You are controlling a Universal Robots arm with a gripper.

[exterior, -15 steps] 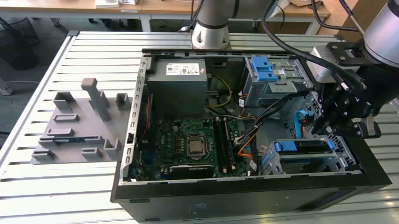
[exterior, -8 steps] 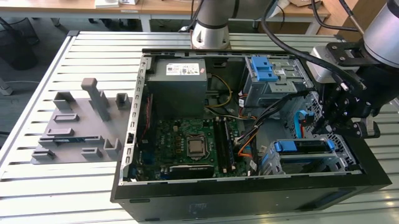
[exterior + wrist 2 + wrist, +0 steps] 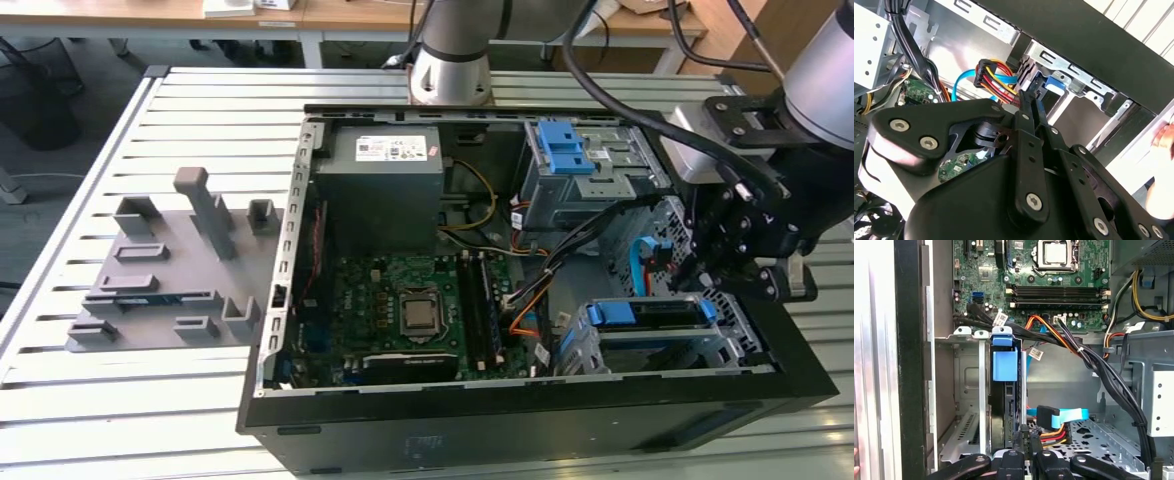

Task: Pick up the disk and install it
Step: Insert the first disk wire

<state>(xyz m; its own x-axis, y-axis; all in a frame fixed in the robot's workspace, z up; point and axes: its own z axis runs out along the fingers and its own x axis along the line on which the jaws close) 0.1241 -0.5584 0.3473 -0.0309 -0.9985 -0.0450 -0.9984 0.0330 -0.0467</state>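
The disk [image 3: 1004,405] stands on edge in the lower drive cage [image 3: 966,390] of the open computer case [image 3: 534,410], its blue bracket tab [image 3: 1004,360] showing at the cage mouth in the first wrist view. In the exterior view the same blue bracket [image 3: 650,314] sits in the bay at the case's front corner, on the exterior view's right, so the drive looks already slotted in or nearly so.

The gripper [image 3: 1025,452] hangs just beside the disk's rear end, where the blue data cable [image 3: 1066,416] and the red-yellow power plug [image 3: 1051,432] lie. The jaws look drawn close together with only a narrow slit between them; I cannot tell whether they pinch anything.

By my judgement the drive is dense, rigid and shock-sensitive, with smooth metal faces that could slip. The plastic bracket flexes, so the firmer hold is across the flat metal sides, not the tab.

A motherboard [image 3: 400,310] fills the case floor, which rests on a slatted table [image 3: 187,400].
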